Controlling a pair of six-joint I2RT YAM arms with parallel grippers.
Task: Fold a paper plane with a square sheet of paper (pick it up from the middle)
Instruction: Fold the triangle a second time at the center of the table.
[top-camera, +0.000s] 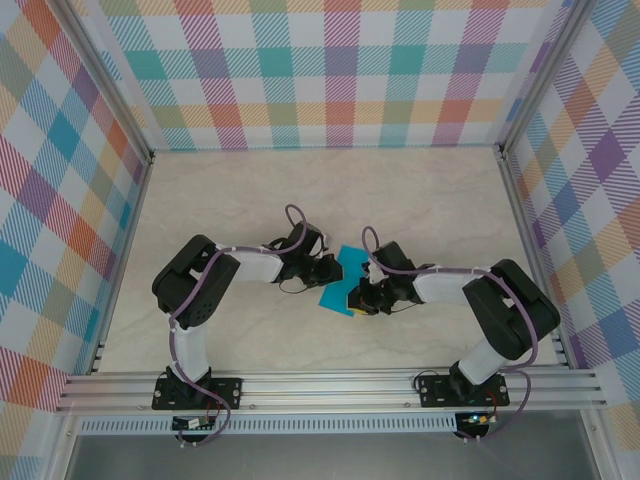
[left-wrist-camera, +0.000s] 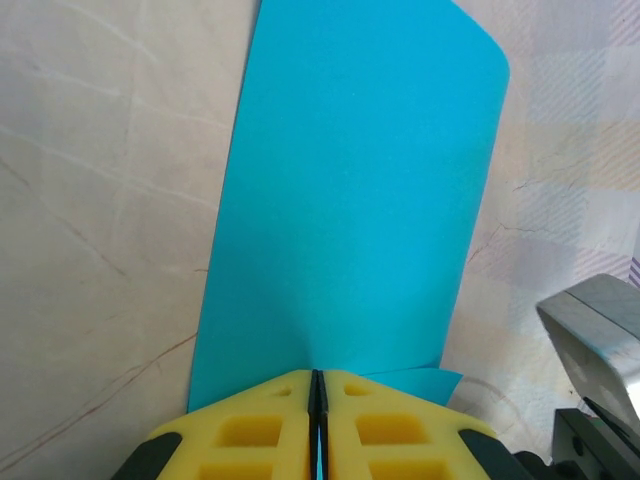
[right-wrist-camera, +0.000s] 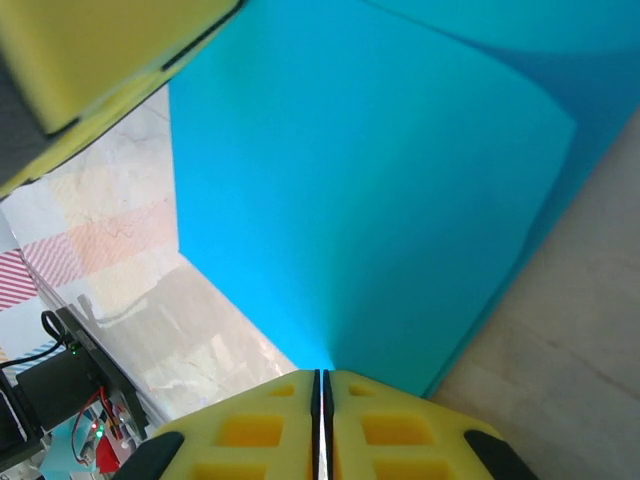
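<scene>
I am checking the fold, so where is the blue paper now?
In the top view the blue paper is near the table middle, between the left pincer and the right pincer, each shut on one edge.

Table (top-camera: 250, 190): pale cream top with faint marble veining, bounded by aluminium rails (top-camera: 330, 385) at the near edge and both sides. Square sheet of paper (top-camera: 336, 293), bright cyan, over the centre; contact with the surface cannot be told.

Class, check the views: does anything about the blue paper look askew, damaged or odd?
The paper bows instead of lying flat, pinched by the left end effector and right end effector. No tears show.
</scene>
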